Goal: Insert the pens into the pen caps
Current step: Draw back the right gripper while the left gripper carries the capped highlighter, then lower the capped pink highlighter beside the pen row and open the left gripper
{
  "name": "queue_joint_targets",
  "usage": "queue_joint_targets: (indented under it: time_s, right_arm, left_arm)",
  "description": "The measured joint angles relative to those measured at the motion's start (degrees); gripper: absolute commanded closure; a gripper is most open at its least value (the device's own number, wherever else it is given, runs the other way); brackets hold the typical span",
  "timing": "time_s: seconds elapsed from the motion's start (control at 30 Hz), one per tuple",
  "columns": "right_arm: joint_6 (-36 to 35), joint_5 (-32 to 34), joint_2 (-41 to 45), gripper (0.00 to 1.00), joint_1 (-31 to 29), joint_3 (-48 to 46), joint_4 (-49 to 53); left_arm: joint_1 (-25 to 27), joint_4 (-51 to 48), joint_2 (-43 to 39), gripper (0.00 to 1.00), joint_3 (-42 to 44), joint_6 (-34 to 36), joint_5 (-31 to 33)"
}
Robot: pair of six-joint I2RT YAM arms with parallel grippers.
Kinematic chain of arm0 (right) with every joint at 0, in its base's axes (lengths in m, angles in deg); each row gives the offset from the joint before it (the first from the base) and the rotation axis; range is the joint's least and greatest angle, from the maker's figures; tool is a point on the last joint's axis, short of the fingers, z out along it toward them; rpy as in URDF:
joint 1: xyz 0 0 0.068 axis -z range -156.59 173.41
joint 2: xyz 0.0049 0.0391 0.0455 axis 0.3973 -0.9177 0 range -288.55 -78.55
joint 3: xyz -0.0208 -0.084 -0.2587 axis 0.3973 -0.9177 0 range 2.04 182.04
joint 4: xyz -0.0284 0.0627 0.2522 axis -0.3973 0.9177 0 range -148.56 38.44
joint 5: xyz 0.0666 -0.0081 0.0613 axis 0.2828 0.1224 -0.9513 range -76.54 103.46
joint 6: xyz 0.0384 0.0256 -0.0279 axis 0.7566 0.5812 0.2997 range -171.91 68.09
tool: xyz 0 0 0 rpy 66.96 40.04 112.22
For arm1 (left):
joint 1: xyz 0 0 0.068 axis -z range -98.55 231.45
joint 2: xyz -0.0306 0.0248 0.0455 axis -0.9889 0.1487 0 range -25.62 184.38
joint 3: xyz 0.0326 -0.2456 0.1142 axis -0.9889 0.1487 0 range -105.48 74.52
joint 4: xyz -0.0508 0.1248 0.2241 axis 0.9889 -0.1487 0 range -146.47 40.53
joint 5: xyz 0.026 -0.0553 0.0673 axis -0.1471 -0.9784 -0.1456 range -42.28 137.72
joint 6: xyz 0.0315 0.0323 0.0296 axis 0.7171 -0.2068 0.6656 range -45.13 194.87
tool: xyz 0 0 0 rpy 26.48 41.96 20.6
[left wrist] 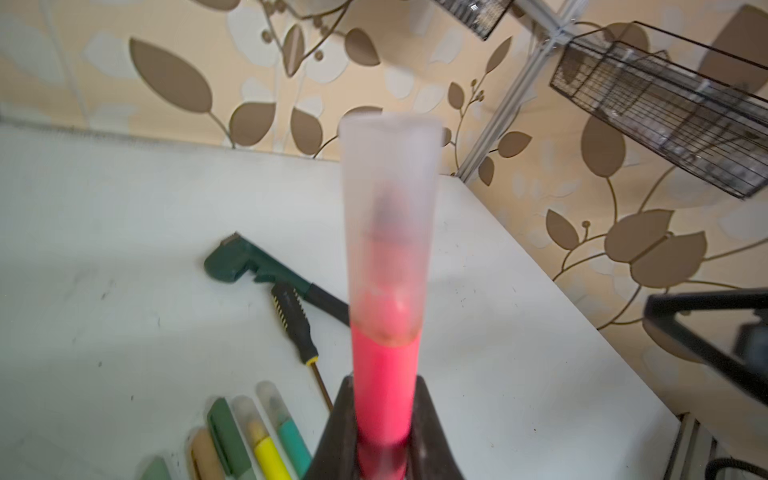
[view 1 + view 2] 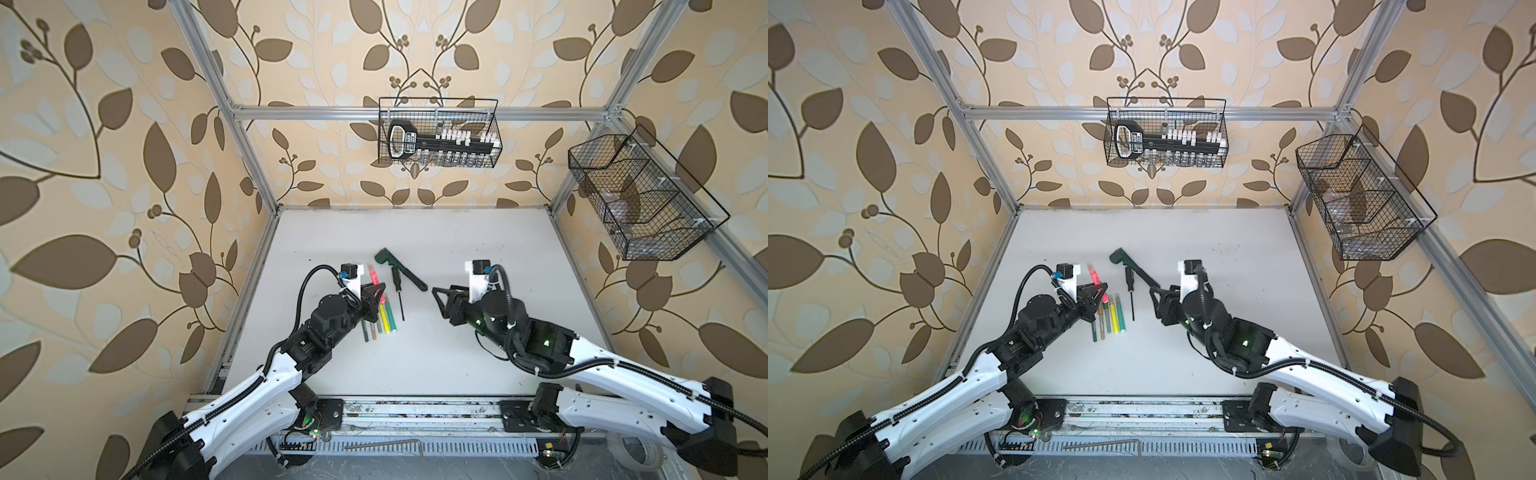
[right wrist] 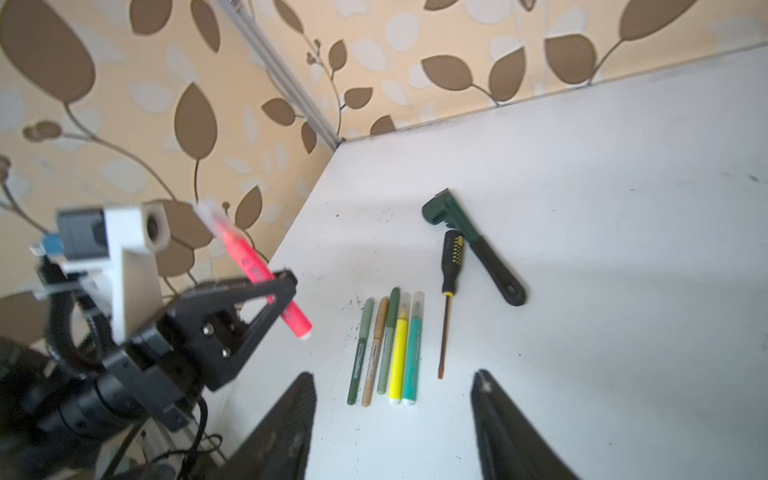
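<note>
On my white tabletop (image 3: 582,208), five slim capped markers (image 3: 386,345) lie side by side, left of the thin black-handled screwdriver (image 3: 446,305). The dark green wrench (image 3: 478,245) lies right of it, reaching further back.

White table (image 3: 623,199) bears five capped pens (image 3: 384,353) side by side; screwdriver (image 3: 451,270); wrench (image 3: 471,235).

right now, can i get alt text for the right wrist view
The left tool holds a capped neon pink pen in the air. Five more capped pens lie side by side on the white table, with a screwdriver and a green wrench beside them.
</note>
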Motion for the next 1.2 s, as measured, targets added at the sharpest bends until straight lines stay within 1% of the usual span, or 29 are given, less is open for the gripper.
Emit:
queue_joint_targets:
  time_s: [0.07, 0.1, 0.13, 0.33, 0.43, 0.57, 0.63, 0.77, 0.93, 1.2]
  right_arm:
    - [-0.13, -0.66, 1.62, 0.29, 5.66, 2.25, 2.71]
    - [-0.20, -0.61, 2.38, 0.09, 8.94, 3.37, 3.87]
    - [-0.26, -0.39, 3.26, 0.00, 12.63, 4.26, 4.83]
    - [-0.90, 1.81, 6.03, 0.00, 30.23, 4.55, 7.65]
    - [-2.54, 3.69, 6.64, 0.00, 34.97, 1.07, 5.33]
    - [-6.95, 8.26, 8.39, 0.00, 36.52, -9.81, -2.01]
    - [-10.78, 10.78, 9.16, 0.00, 36.83, -16.24, -6.62]
    - [-15.56, 14.40, 9.14, 0.00, 37.97, -24.61, -13.40]
    - [-18.45, 14.67, 7.61, 0.00, 38.95, -25.38, -16.96]
    - [-19.28, 14.40, 7.85, 0.00, 38.95, -25.38, -18.56]
  left_arm:
    - [0.00, -1.03, 1.64, 1.00, 0.70, -3.91, 1.25]
    - [0.00, -1.64, 2.62, 1.00, 0.74, -5.95, 1.68]
    - [0.00, -2.12, 3.69, 1.00, 0.74, -8.00, 2.05]
    - [1.09, -4.90, 9.09, 1.00, 0.72, -16.81, 2.38]
    - [2.82, -6.49, 12.48, 1.00, 0.00, -19.67, 2.73]
    - [7.02, -10.19, 18.88, 1.00, -4.66, -21.70, 5.46]
    - [8.98, -12.07, 22.69, 1.00, -8.20, -22.40, 7.39]
    - [10.40, -15.21, 29.55, 1.00, -14.23, -22.93, 9.60]
    - [10.51, -18.40, 35.34, 1.00, -18.23, -24.35, 12.00]
    - [10.51, -22.84, 43.50, 1.00, -22.12, -25.75, 14.32]
